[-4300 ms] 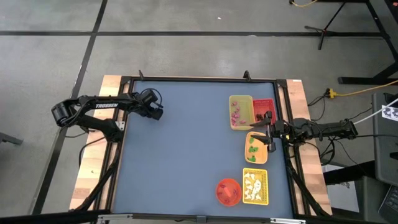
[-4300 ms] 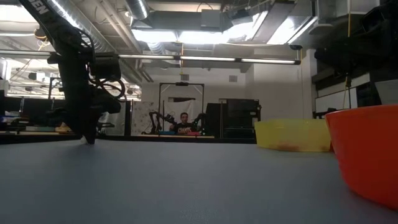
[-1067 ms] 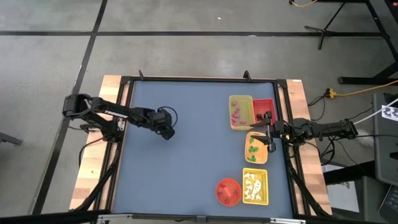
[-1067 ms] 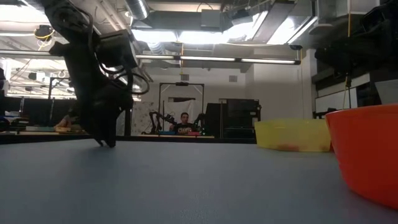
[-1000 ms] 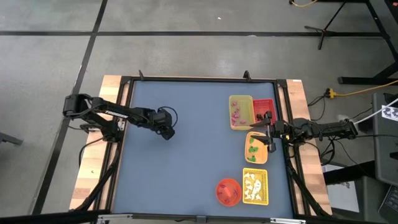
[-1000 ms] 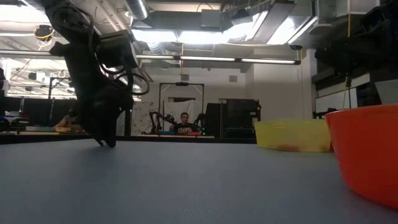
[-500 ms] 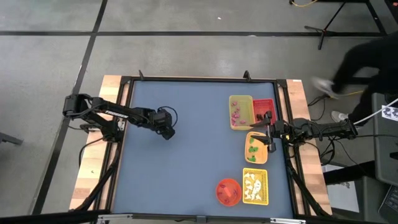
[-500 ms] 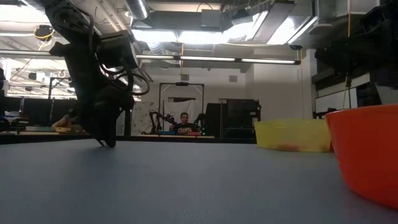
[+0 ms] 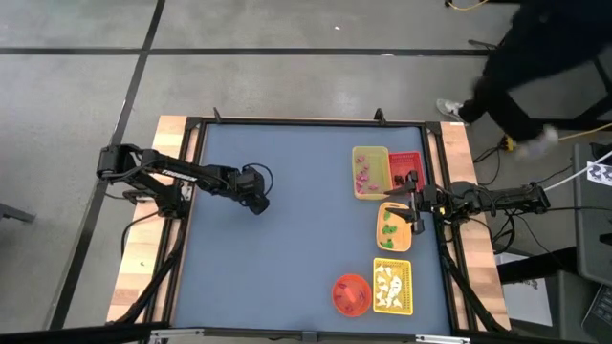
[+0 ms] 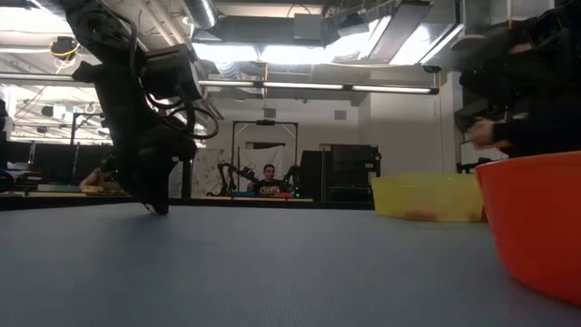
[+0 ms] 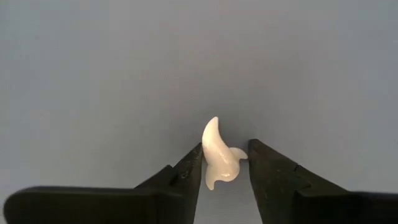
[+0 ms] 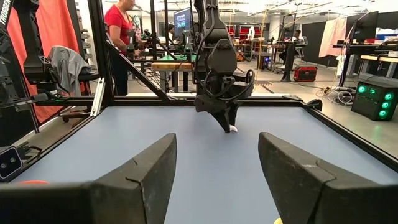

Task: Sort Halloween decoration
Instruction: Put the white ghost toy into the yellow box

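Left gripper down on the blue table, its jaws narrowed around a small white ghost-shaped decoration piece.

The piece stands on the left half of the table, well apart from the trays; both fingertips sit right at its sides, though firm contact is not clear. The right gripper hovers over the orange rectangular tray of green pieces, jaws spread wide and holding nothing. Just beside it lie a yellow tray with pink bits, a red tray and a yellow mesh tray of white ghosts next to a round red-orange bowl. A person in dark clothes passes beyond the table's far right corner.
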Motion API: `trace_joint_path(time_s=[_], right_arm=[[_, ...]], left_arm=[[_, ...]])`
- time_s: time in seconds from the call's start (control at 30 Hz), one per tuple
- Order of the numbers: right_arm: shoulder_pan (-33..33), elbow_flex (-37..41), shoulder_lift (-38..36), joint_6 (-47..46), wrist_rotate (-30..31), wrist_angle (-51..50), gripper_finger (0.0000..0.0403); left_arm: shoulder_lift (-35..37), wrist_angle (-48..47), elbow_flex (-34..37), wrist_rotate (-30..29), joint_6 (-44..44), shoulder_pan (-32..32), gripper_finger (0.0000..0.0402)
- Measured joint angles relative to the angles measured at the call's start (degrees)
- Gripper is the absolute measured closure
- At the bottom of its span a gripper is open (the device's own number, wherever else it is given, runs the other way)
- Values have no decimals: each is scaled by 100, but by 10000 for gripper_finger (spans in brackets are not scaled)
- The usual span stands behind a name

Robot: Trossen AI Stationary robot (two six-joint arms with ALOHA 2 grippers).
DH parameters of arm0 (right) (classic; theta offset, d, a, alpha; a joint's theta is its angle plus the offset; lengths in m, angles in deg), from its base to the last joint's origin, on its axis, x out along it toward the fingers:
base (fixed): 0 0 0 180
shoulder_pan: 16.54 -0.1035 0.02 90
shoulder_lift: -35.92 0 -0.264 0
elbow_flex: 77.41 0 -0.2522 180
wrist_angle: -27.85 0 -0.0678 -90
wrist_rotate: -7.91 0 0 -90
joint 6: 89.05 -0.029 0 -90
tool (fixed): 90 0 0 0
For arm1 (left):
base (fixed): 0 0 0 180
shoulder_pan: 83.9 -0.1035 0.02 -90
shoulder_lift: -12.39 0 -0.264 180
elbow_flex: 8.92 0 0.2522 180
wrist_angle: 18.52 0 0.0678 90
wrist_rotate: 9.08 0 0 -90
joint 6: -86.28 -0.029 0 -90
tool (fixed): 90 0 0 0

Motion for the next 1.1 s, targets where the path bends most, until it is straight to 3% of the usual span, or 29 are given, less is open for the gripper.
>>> trace_joint_path(time_s=[0.67,1.1], right_arm=[[-2,0,0,0,2,0,178],[0,0,0,0,2,0,178]], left_arm=[[-6,12,2,28,-168,0,339],[-4,308,15,4,-201,0,342]])
